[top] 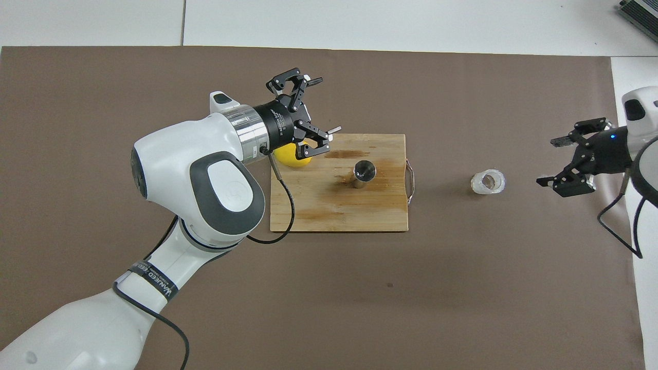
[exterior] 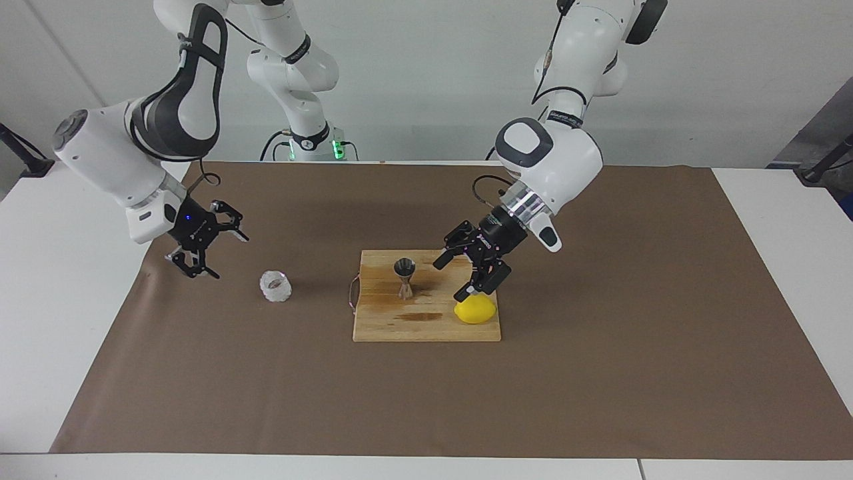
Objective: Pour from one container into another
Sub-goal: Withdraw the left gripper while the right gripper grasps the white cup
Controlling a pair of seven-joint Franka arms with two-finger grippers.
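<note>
Starting nearest the robots: bare brown mat, then the near strip of the wooden cutting board at mid-table.

Next row out, roughly level with one another:
- High over the mat's edge at the right arm's end, the right gripper. Fingers spread wide apart, nothing between them, open mouth turned toward the middle of the table.
- Just beside it, toward the board, the glass cup. Upright on the mat, mouth up, touched by nothing (contents too hard to make out).
- On the board, the steel jigger. Standing on one cone, open end up, well apart from the cup.

Farther out, at the board's corner toward the left arm's end: the lemon, with the left gripper raised over it. Fingers wide apart there too, gripping nothing, clear of the jigger.

Deciding relation: cup straight out from the right gripper's mouth along the table's length, toward the left arm's end. Far closer to the right arm than to the left. Long axis vertical, so probably a sideways slide to bring one finger each side of the faceted wall. Seen from overhead, cup closer to the line of the nearer finger than to the gap's middle, so likely a small shift toward the robots first. Pour not yet begun: jigger waiting, cup still to be grasped and carried over to the board.
</note>
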